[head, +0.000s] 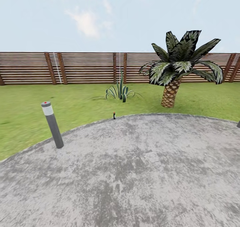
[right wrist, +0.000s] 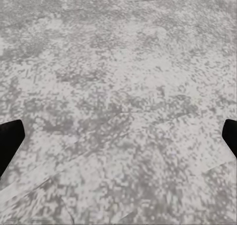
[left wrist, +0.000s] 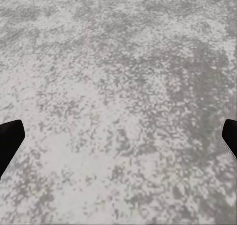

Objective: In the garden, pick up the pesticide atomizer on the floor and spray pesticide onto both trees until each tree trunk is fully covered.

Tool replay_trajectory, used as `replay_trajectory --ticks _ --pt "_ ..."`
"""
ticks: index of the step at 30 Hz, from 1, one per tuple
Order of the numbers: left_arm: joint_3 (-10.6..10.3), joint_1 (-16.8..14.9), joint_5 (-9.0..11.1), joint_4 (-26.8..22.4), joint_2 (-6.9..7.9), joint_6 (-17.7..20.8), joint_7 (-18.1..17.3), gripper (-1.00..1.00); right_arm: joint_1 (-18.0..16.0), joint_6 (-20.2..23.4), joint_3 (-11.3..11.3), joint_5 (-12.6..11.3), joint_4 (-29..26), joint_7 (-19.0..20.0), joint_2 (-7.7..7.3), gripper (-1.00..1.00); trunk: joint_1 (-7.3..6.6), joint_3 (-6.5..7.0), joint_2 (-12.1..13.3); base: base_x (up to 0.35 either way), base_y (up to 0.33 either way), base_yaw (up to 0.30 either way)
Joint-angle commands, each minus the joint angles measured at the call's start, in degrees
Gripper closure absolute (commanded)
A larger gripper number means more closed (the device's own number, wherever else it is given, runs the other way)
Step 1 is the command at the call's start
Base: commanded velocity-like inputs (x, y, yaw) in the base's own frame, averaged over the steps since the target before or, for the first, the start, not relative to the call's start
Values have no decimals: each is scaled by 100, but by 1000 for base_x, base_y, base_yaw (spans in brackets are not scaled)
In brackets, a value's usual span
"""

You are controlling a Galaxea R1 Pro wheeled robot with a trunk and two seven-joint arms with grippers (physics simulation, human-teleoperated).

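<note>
The pesticide atomizer (head: 114, 115) stands upright, tiny and black with a red tip, at the far rim of the grey paved circle where it meets the lawn of the garden (head: 76, 104). It is well ahead of me. Only one of the two trees is in view, with its trunk. My left gripper (left wrist: 118, 141) is open over bare paving, its black fingertips (left wrist: 10, 141) at the picture's two sides. My right gripper (right wrist: 118, 141) is open too, fingertips (right wrist: 10, 141) wide apart above the same mottled paving, with nothing between them.
A grey bollard lamp (head: 52, 124) stands at the paving's left rim. A striped-leaf plant (head: 120, 92) and a short palm with a scaly brown trunk (head: 170, 94) grow on the lawn behind the atomizer. A brown slat fence (head: 86, 68) closes the back.
</note>
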Motion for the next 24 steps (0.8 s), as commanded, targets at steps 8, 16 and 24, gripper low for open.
replay_trajectory --ticks 8,16,24 --pt "2 2 0 -2 5 -2 0 -100 0 0 0 0 0 0 0 -100 0 0 0 340 0 0" --pt "-1 0 0 -3 4 -1 0 -100 0 4 0 0 0 0 0 -100 0 0 0 339 0 0" --pt "2 1 0 -3 4 -3 0 -100 0 1 0 0 0 0 0 -100 0 0 0 339 0 0"
